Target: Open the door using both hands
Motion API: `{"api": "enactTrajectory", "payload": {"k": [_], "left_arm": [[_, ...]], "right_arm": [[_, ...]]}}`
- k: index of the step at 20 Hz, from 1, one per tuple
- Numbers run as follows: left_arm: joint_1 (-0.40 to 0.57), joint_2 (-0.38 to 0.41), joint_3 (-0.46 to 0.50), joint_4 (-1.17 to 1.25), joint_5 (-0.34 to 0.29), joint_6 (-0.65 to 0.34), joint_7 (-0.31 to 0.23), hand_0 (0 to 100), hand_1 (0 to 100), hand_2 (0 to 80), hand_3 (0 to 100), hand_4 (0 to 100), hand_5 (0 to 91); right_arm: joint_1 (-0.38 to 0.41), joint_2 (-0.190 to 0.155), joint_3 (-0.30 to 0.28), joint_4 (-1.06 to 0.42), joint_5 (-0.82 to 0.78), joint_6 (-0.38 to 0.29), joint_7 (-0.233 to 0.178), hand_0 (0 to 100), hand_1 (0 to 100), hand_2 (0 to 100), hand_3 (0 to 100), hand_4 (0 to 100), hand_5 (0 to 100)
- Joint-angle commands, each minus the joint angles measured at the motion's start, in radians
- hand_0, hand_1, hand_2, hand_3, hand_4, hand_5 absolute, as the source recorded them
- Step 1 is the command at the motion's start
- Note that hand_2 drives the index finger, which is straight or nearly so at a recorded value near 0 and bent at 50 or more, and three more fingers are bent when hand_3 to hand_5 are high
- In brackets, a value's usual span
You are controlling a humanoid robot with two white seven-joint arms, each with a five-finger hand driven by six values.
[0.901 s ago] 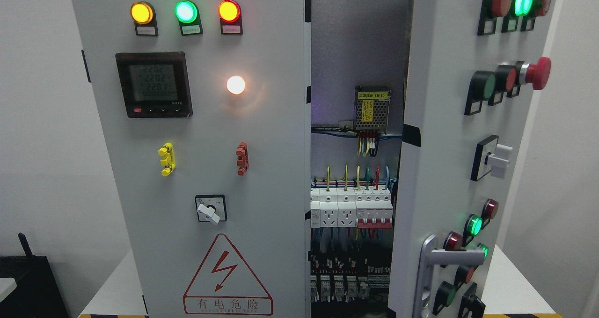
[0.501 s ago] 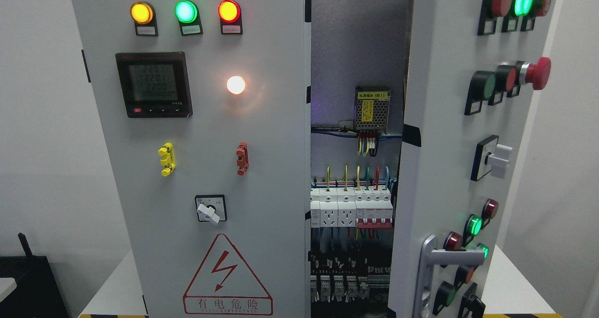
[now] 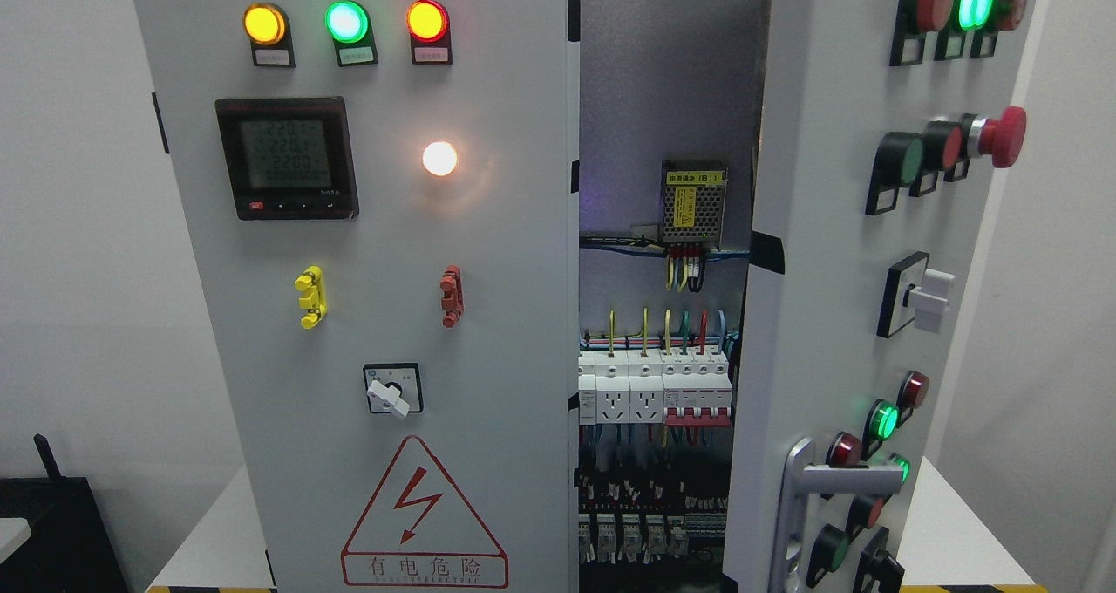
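- The left door (image 3: 366, 279) of the grey cabinet (image 3: 671, 78) stood shut and flat to the camera, presumably so its meter (image 3: 286, 158), three lamps at 11 o'clock and warning triangle (image 3: 424, 514) at 6 o'clock could be read.
- Through the gap at the centre the cabinet held a meshed power supply (image 3: 694, 202), wired down to a row of white breakers (image 3: 654, 388), with more terminals below.
- The right door (image 3: 837, 296), the task's thing, hung swung outward from 12 to 5 o'clock, partly open, its silver handle (image 3: 815, 488) at 5 o'clock untouched.
- The cabinet sat on a white tabletop (image 3: 950, 523).
- Neither hand showed, so the state of the fingers could not be told.
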Motion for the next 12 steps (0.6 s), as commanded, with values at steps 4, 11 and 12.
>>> {"api": "enactTrajectory", "payload": {"k": [4, 11, 12], "left_arm": [[0.384, 0.066, -0.093, -0.885, 0.023, -0.002, -0.165, 0, 0, 0.0, 0, 3, 0.0], [0.712, 0.201, -0.13, -1.331, 0.159, -0.27, -0.172, 0, 0, 0.0, 0, 3, 0.0], [0.754, 0.213, -0.126, -1.373, 0.163, -0.362, -0.172, 0, 0, 0.0, 0, 3, 0.0]], "right_arm": [[0.0, -0.001, 0.0, -0.001, 0.0, 0.0, 0.0, 11, 0, 0, 0, 0, 0], [0.0, -0.001, 0.0, 0.001, 0.0, 0.0, 0.0, 11, 0, 0, 0, 0, 0], [0.0, -0.001, 0.0, 0.001, 0.0, 0.0, 0.0, 11, 0, 0, 0, 0, 0]]}}
